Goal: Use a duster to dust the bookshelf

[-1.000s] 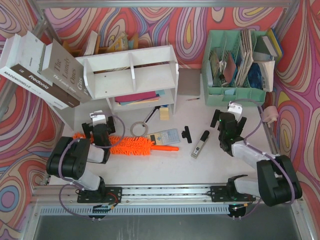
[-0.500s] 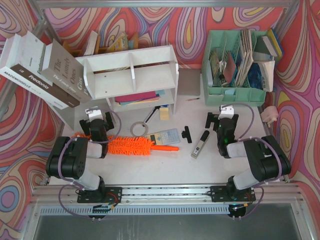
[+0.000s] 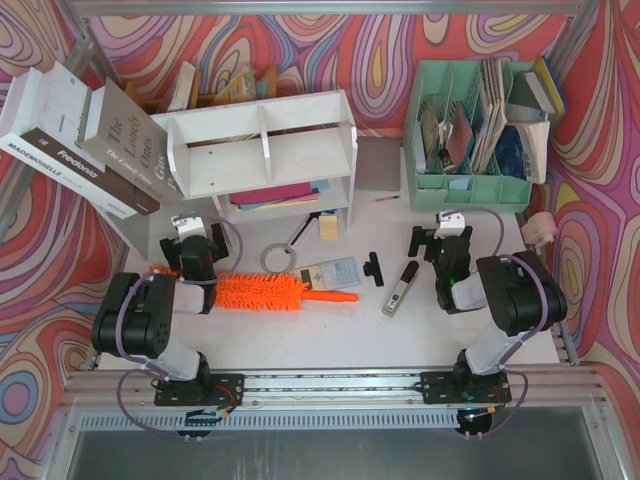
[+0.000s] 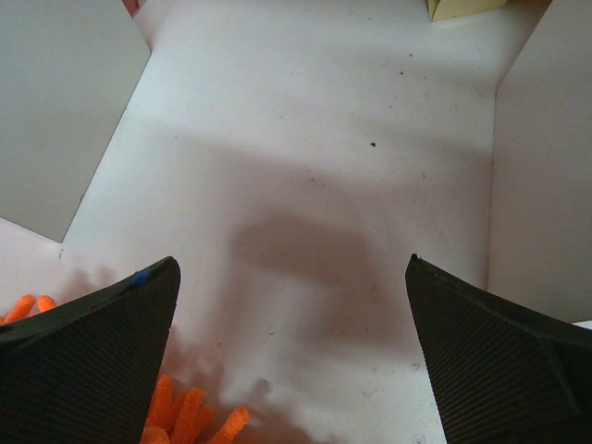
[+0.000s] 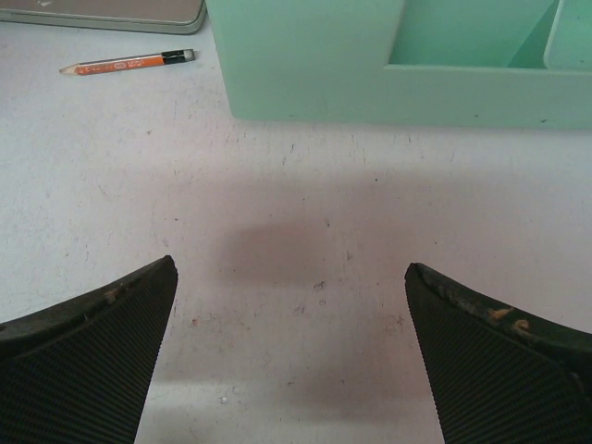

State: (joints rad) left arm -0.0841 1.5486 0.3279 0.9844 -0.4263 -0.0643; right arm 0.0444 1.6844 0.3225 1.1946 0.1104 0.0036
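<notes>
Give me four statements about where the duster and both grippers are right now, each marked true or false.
1. The left gripper is open and empty. True.
2. The duster lies on top of the bookshelf. False: it lies on the table in front of the shelf.
3. The right gripper is shut on a pencil. False: it is open, and the pencil lies apart from it near the mint green organizer.
4. The duster's handle lies beside a calculator. True.

- left arm [image 3: 135, 322], right arm [image 3: 520, 295]: black rounded housings, white links just above the rail [image 3: 330, 383]
- purple cables [image 3: 123, 395] loop up from rail
- left fingers [image 4: 88, 365] black, ribbed; right fingers [image 5: 83, 361] same, scuffed tan
</notes>
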